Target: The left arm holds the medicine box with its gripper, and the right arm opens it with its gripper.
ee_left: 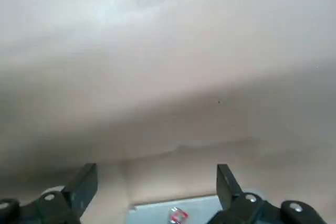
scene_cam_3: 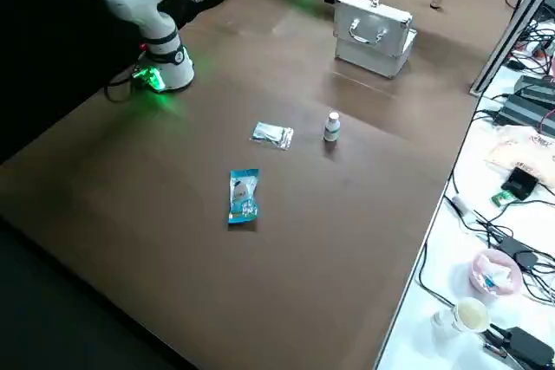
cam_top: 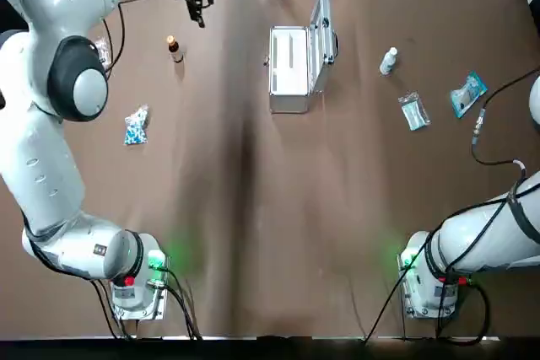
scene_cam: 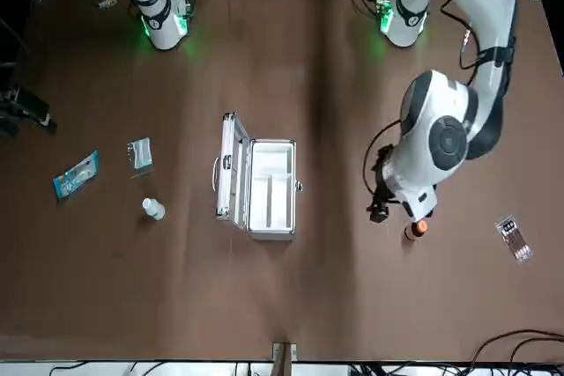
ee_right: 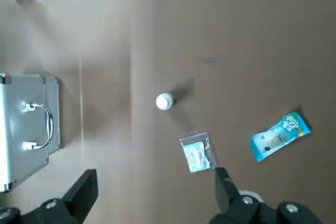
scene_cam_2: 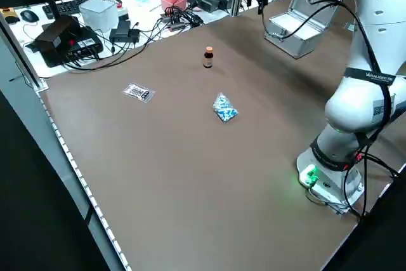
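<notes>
Medicine box (cam_top: 291, 69), a small aluminium case, sits at the far middle of the table (cam_top: 270, 233) with its lid (cam_top: 321, 29) raised upright on the hinge and the white tray inside bare to the overhead camera; judged from that, the opening itself looks done, and neither arm is on the case; the holding and lifting the task asks for are not going on at this moment, so what is left seems to be no more than the arms clearing off. The left gripper (cam_top: 197, 2) hangs over the far left part of the table, near a small brown bottle (cam_top: 174, 46) and well apart from the case; its own camera shows its fingers (ee_left: 84, 182) spread wide with nothing between them, with a bottle and the latch edge of the case in view. The right gripper (ee_right: 152, 195) is high above the table's right side, its fingers likewise parted and empty; below it lie a white bottle (ee_right: 165, 101), a clear sachet (ee_right: 197, 151) and a blue packet (ee_right: 278, 136), with the case off to one side, its handle (ee_right: 39, 127) facing the camera.
</notes>
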Motion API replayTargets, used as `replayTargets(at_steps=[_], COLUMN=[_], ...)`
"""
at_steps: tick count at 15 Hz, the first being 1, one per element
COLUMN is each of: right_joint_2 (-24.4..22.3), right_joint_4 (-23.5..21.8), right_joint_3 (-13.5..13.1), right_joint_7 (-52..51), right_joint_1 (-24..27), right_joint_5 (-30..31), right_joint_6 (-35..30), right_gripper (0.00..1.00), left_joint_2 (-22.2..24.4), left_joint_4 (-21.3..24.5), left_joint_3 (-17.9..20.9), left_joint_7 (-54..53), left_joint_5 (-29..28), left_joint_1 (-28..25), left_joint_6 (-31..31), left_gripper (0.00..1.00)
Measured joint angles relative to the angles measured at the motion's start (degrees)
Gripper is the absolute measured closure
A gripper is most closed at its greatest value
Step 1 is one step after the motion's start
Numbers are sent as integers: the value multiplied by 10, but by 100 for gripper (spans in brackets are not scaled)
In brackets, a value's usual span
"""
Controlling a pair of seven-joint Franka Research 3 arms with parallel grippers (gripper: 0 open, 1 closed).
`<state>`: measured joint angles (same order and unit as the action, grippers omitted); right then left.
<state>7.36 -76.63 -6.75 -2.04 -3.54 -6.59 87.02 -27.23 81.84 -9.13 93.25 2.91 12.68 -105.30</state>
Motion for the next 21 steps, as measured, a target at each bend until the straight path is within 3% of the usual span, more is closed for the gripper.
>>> replayTargets(at_steps=[6, 13, 21], right_joint_2=[-26, -27, -27], right_joint_4=[-49, -58, -58], right_joint_3=[2, 2, 2], right_joint_7=[1, -16, -16], right_joint_1=[0, 0, 0], right_joint_5=[24, 40, 49], right_joint_6=[11, 0, 0], right_gripper=[2, 2, 2], left_joint_2=[14, 48, 97], left_joint_4=[0, -4, -8], left_joint_3=[9, 18, 30], left_joint_7=[-138, -355, -669], left_joint_5=[-30, -46, -47], left_joint_1=[-48, -114, -129], left_joint_6=[33, 60, 63], left_gripper=[0, 0, 0])
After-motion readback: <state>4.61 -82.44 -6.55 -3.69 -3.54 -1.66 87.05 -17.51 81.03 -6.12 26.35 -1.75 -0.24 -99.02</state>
